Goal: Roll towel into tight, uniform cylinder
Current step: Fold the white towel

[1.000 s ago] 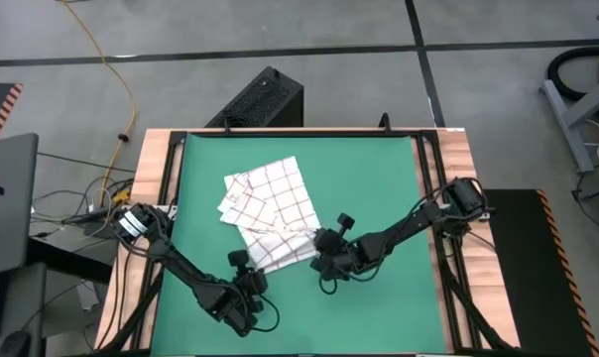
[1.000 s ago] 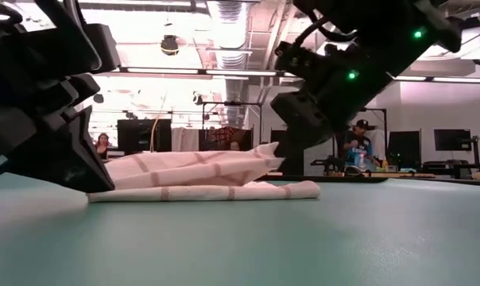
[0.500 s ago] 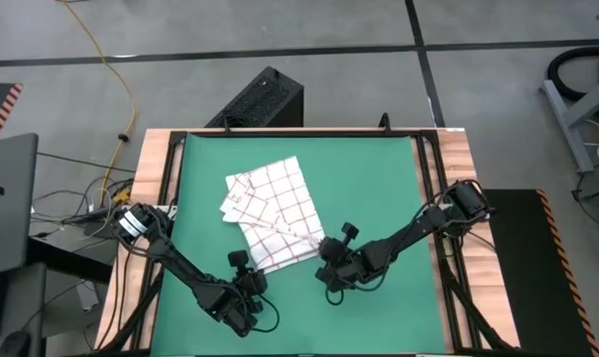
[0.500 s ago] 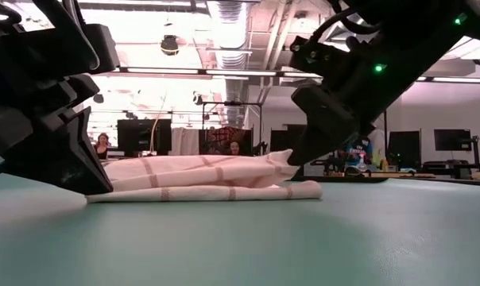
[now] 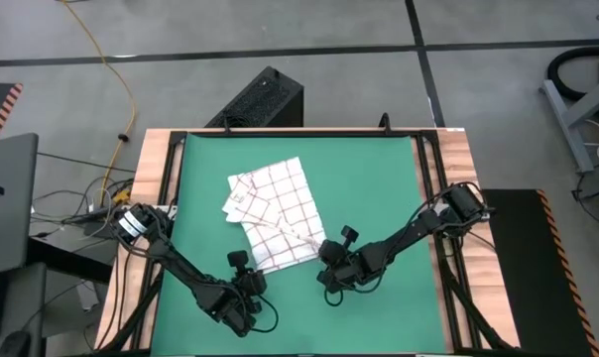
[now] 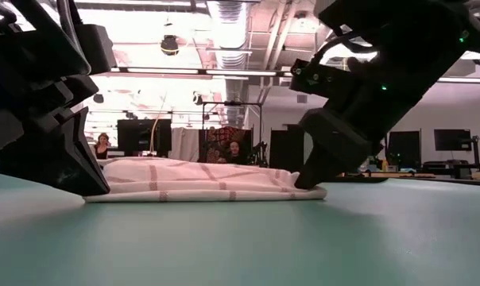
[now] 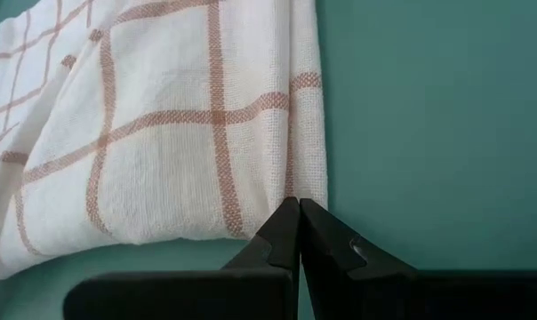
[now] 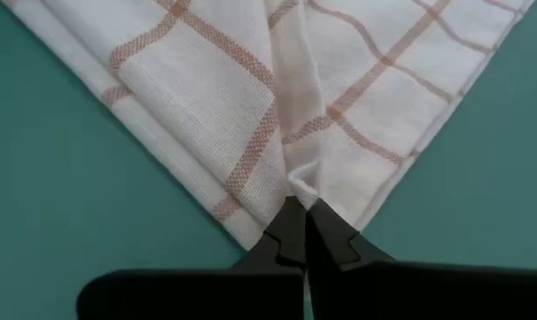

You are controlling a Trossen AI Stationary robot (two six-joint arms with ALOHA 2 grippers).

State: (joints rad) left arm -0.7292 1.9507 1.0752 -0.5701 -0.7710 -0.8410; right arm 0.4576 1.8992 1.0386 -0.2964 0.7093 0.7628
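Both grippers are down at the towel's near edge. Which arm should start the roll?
Probably the right. Its gripper is shut on the thin white red-checked towel, pinching a fold at the corner. The left gripper is shut at the hem, gripping the cloth.

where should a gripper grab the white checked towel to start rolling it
Probably the thin white red-brown checked cloth towel is best taken by its near folded edge, coming in low from the front of the green mat. It lies flat there with layered edges. The left gripper and right gripper are shut there.
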